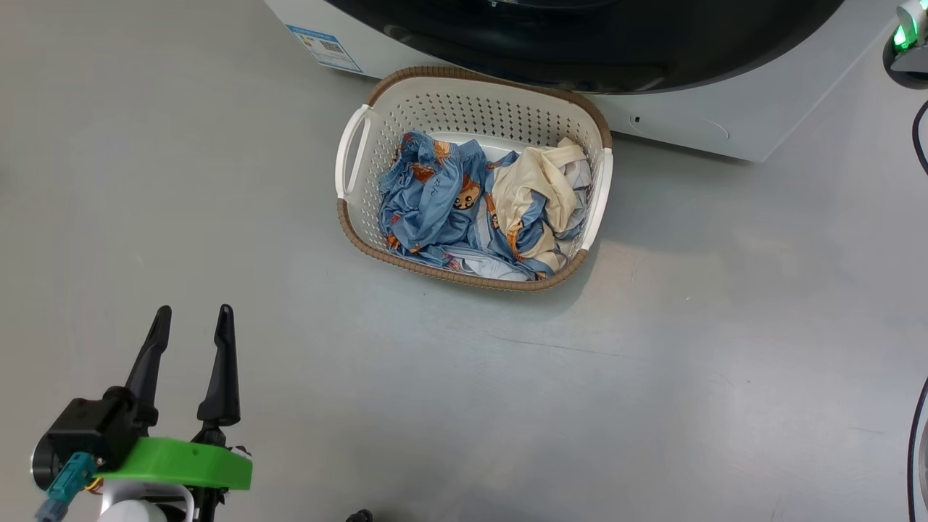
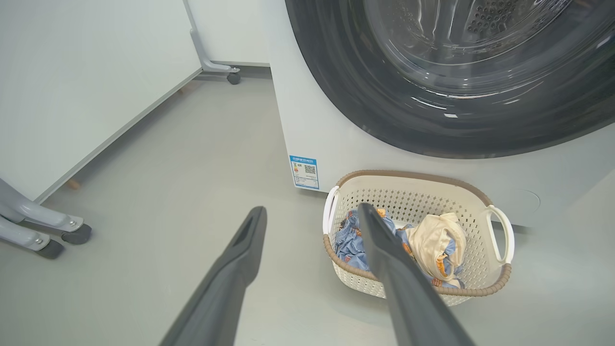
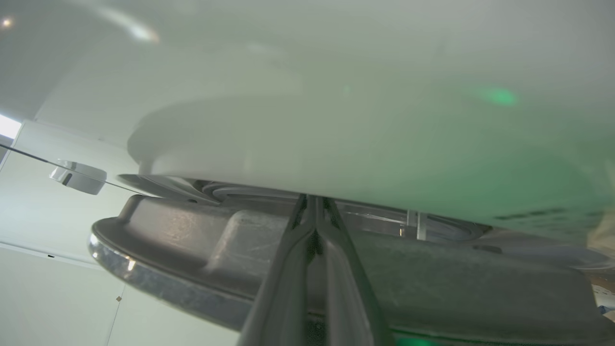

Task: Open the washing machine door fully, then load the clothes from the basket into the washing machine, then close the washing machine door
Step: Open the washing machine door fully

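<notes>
Right wrist view has my right claw with its two fingers pressed together, gripping nothing I can make out. The tips are pushed into the narrow gap between the grey rim of the washing machine door and what I take to be the white front of the washing machine. I judge the door to be barely off its seat, so the opening step is not yet done.

The main risk is that the closed fingers have only a shallow purchase. If I pull at the wrong angle, the tips could slide out of the gap and the door could fall shut. They could also jam there and strain the wrist.

The basket stands on the floor just beside the machine's front, under the door's lower rim. I cannot tell how much room the swinging door has above it. A low sweep could knock the basket or drag it aside.

My left claw hangs wide open and empty, well apart from the basket. The clothes lie bunched inside the basket. Because they are tangled, one pick could lift several pieces and drop some on the floor.

- Washing machine: one.
- Door: one.
- Basket: one, with two white handles.
- Claws: two.
- Clothes: at least two, blue printed fabric and a cream-yellow piece. The heap hides any exact number.
</notes>
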Motion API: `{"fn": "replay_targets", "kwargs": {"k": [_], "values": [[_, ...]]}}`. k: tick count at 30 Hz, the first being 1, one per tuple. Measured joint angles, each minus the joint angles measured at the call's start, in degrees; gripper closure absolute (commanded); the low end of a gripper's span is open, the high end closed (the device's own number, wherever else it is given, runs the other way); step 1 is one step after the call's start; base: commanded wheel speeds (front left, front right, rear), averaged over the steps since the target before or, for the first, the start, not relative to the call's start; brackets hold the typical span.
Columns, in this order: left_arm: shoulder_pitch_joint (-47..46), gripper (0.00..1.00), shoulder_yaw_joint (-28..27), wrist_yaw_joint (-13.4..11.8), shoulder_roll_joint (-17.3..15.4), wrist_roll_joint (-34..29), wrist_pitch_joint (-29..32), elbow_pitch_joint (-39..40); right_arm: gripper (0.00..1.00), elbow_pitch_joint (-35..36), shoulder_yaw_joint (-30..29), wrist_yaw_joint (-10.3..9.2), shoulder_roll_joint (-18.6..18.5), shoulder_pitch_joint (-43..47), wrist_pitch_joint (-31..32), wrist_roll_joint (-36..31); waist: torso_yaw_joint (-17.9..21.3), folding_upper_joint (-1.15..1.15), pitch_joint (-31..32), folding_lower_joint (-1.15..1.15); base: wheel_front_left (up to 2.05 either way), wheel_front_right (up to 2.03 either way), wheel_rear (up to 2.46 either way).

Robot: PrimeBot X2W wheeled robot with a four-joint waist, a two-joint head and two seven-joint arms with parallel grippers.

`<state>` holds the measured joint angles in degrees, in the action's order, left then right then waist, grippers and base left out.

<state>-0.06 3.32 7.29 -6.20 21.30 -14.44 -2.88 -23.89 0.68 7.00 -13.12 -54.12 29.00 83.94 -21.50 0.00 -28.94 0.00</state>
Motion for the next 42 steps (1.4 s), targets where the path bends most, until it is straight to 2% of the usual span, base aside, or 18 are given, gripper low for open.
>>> {"fn": "replay_targets", "kwargs": {"k": [15,23,32,42], "values": [[-0.1,0.00,-0.5,0.0,-0.1,0.0,0.0,0.1,1.00,1.1,3.1,-0.01,0.4,0.0,2.7,0.7,0.8,0.00,0.1,0.00,0.00,0.00,0.00],[-0.1,0.00,-1.6,0.0,0.1,0.0,0.0,0.1,1.00,2.9,5.6,-0.01,1.9,0.5,4.8,1.2,1.6,0.00,0.9,0.00,0.00,0.00,0.00],[-0.2,0.00,-2.5,0.0,0.8,0.0,0.0,-0.1,1.00,5.2,9.3,0.00,2.9,5.0,7.6,1.9,2.8,0.00,3.2,0.00,0.00,0.00,0.00],[-0.2,0.00,-4.2,0.0,1.8,0.0,0.0,-1.0,1.00,7.7,14.8,-0.01,6.3,12.5,10.2,3.2,4.3,0.00,7.3,0.00,0.00,0.00,0.00]]}}
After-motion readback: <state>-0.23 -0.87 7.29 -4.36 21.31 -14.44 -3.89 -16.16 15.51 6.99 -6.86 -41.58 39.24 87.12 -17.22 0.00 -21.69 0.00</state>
